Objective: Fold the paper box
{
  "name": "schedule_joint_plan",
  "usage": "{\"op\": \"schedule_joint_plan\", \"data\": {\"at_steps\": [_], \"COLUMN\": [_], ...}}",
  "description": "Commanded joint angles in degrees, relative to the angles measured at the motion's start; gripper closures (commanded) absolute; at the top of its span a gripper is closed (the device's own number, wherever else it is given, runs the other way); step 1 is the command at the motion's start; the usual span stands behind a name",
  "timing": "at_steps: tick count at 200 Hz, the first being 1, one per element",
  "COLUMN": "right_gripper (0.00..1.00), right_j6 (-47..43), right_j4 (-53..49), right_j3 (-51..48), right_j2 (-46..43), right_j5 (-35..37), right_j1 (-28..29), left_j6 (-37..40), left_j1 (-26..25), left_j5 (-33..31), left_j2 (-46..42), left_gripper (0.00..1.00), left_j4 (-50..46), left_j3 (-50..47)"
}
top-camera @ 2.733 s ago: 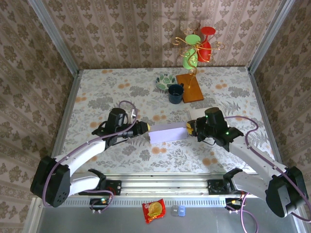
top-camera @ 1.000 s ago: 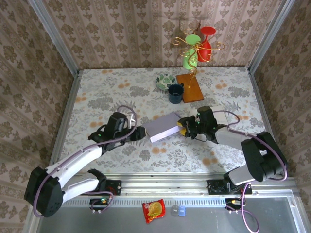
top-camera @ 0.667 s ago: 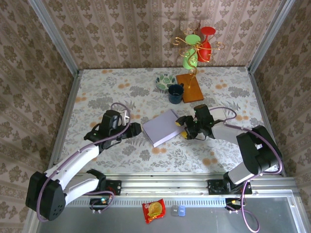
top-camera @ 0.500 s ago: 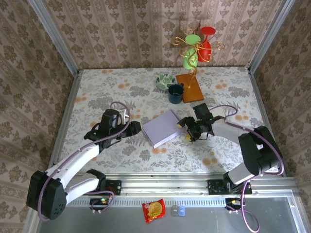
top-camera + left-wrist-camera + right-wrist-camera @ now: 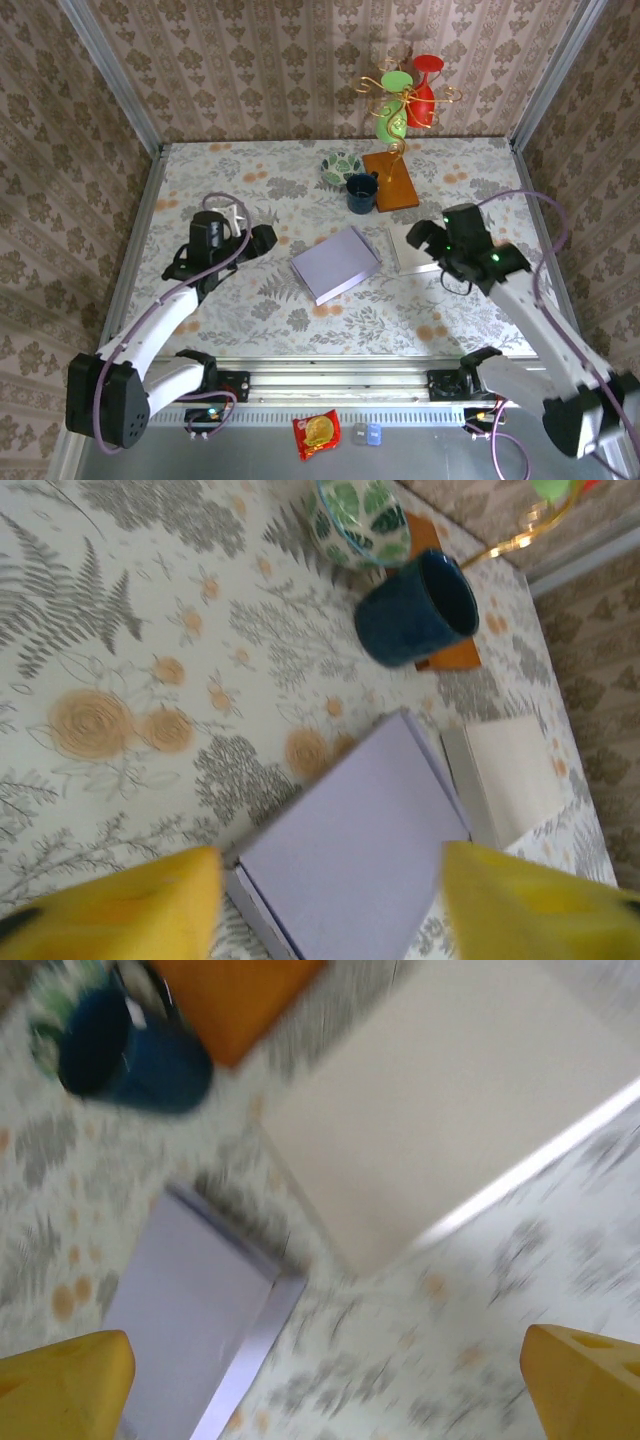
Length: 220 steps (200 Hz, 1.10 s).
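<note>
Paper box lay flat on the table, mid-table between the arms, lid side up and looking closed, so folding seemed about done; at most a check that the flaps had seated was left. Left gripper was spread and empty, well off the box's left edge. Right gripper was spread wide and empty, over a white sheet just right of the box. Top view gave both arms clear of the box, plus the mug and bowl beyond it. Left wrist view showed a thin layered rim on the box's near corner, unreadable from the top. Right wrist view was blurred; couldn't tell the seam state there
</note>
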Motion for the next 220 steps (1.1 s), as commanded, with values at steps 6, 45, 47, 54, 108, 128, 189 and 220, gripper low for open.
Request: {"op": "schedule_joint_plan", "data": {"at_steps": [6, 45, 47, 54, 108, 128, 189, 220], "right_gripper": [0.0, 0.0, 0.0, 0.0, 0.0, 0.0, 0.0, 0.0], "right_j6": [-15.11, -49.75, -49.92, -49.56, -47.55, -49.58, -45.17, -44.53], "right_j4": [6.43, 65.42, 66.3, 67.11, 86.09, 91.16, 96.02, 92.96], "right_j3": [-6.84, -36.93, -37.27, -37.31, -35.03, -32.57, -32.38, -30.3], "right_j2": [-4.56, -7.14, -6.59, -3.65, 17.83, 24.68, 32.68, 33.37], "right_j5": [30.62, 20.08, 19.69, 17.84, 8.92, 6.12, 4.03, 7.27], "right_j1": [-0.46, -1.99, -2.2, -3.43, -8.8, -10.73, -14.68, -14.33], "left_j6": [1.75, 3.01, 3.23, 3.87, 7.33, 7.98, 13.11, 27.8], "left_j1": [3.98, 8.88, 9.08, 9.49, 10.6, 10.62, 10.95, 10.59], "left_j5": [0.9, 0.83, 0.81, -0.11, -14.47, -19.48, -30.82, -32.13], "left_j2": [1.65, 5.46, 5.69, 6.48, 10.84, 12.03, 15.5, 17.05], "left_gripper": [0.0, 0.0, 0.0, 0.0, 0.0, 0.0, 0.0, 0.0], "left_j4": [3.54, 6.96, 7.03, 6.74, 3.85, 3.32, 0.74, 6.2], "left_j3": [0.61, -0.14, -0.08, 0.41, 3.2, 3.61, 5.98, 4.48]}}
